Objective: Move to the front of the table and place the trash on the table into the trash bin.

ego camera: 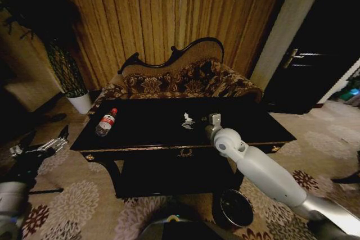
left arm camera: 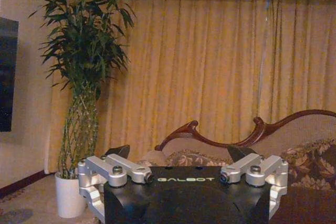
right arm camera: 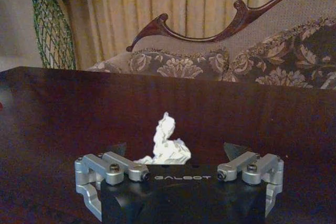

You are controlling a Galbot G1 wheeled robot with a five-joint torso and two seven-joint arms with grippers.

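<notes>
Our right gripper (right arm camera: 178, 156), jaws spread wide, hovers low over the table (ego camera: 146, 133) just short of the paper wad (right arm camera: 165, 145); we should straddle it squarely before closing.

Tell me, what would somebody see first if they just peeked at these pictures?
First, the big white right arm stretched over the black table, its open right gripper just short of a white paper wad. Next, the bottle with a red cap lying near the table's left end. The trash bin stands on the carpet in front of the table, and the left gripper waits out to the left.
</notes>
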